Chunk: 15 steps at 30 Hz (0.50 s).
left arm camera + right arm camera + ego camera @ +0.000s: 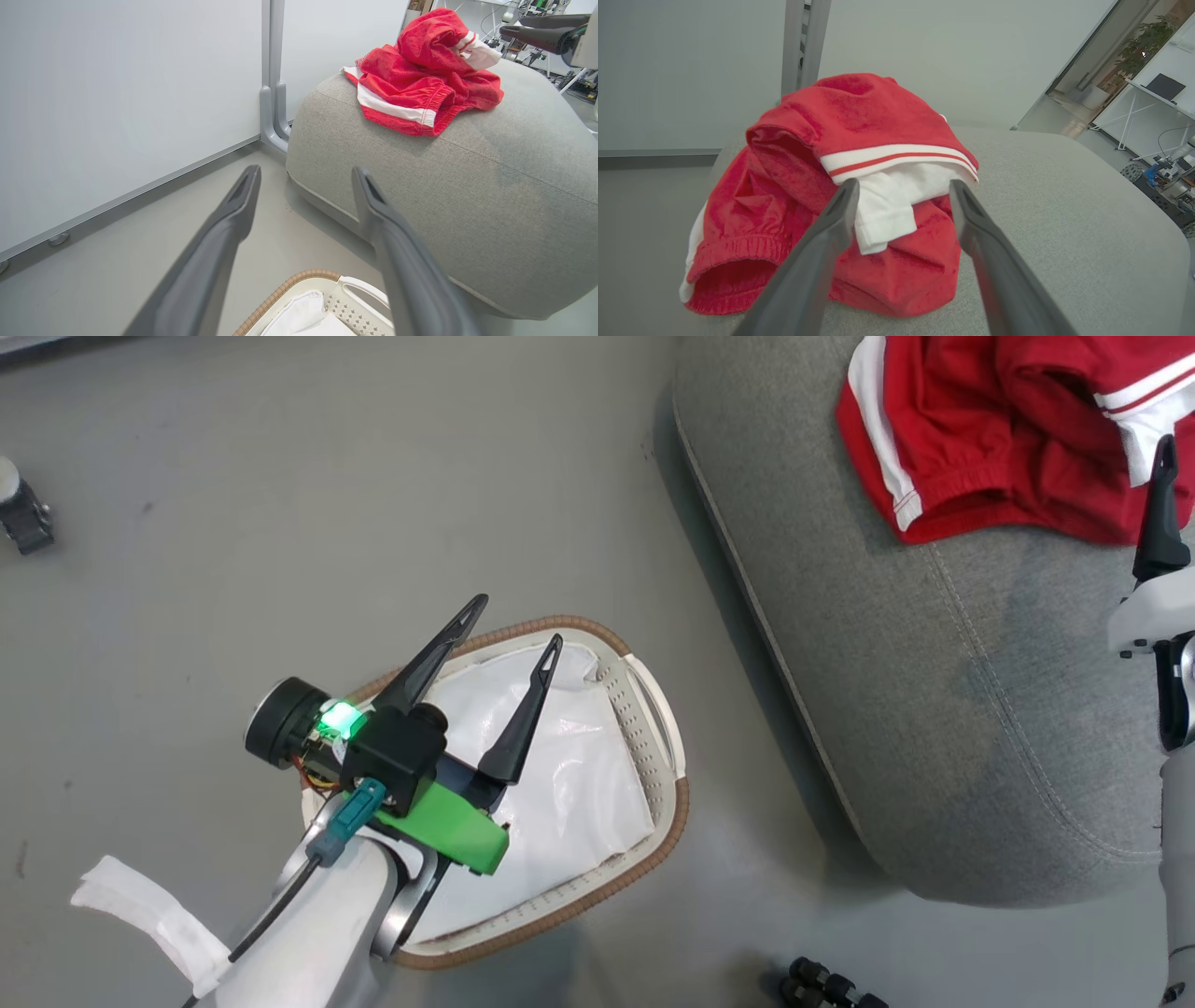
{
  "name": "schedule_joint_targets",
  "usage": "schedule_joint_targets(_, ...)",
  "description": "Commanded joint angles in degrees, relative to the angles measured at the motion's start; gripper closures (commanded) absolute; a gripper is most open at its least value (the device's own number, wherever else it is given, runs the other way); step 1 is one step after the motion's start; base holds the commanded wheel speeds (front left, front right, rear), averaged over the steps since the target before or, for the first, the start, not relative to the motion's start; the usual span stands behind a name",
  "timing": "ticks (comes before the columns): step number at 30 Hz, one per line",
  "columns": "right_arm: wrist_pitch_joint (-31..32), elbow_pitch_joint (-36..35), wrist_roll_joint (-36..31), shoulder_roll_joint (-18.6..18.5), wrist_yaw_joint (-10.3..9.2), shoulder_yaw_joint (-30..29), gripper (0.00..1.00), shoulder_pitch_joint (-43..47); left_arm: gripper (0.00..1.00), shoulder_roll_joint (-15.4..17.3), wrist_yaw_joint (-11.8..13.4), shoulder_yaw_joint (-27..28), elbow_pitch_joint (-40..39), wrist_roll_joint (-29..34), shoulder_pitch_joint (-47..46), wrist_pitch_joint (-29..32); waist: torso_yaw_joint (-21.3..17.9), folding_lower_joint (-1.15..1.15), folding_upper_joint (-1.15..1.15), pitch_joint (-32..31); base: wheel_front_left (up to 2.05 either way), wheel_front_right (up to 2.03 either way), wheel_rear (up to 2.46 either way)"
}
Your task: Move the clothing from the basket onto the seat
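Observation:
The red clothing [990, 429] with white stripes lies heaped on the grey seat [934, 691], at the top right of the head view. In the right wrist view my right gripper [902, 184] stands open just in front of the clothing [822, 186], and a white fold of it shows between the spread fingers. One of its fingers [1160, 504] stands at the right edge of the head view. My left gripper [519, 620] hangs open over the cream basket [653, 709], holding nothing. Inside the basket lies a white sheet [560, 775].
The basket stands on the grey floor close to the seat's rounded corner [308, 140]. A white wall panel with a grey post [273, 93] runs behind the seat. Black wheels [826, 985] show at the bottom edge, and a small dark object [23, 513] at the far left.

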Motion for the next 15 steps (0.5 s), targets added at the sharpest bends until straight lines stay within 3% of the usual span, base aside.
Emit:
schedule_joint_targets(1,-0.24,-0.44,0.3,-0.93,-0.08,0.64,0.0,0.89,0.0,-0.51,0.65,0.71,0.68,-0.64,0.71,-0.57,1.26,0.0,0.64,-5.02,0.0,0.0,0.0)
schedule_joint_targets(6,-0.2,-0.87,1.53,-2.27,-0.08,3.53,0.0,-0.47,0.0,-3.48,1.79,3.27,3.17,-3.11,1.97,-1.35,3.51,0.0,0.64,-10.45,0.0,0.0,0.0)
schedule_joint_targets(15,-0.16,0.78,4.8,-0.31,-0.08,9.06,0.0,1.06,0.0,-7.22,3.87,11.16,4.49,-3.94,6.54,-1.34,9.17,0.0,0.64,-18.11,0.0,0.0,0.0)
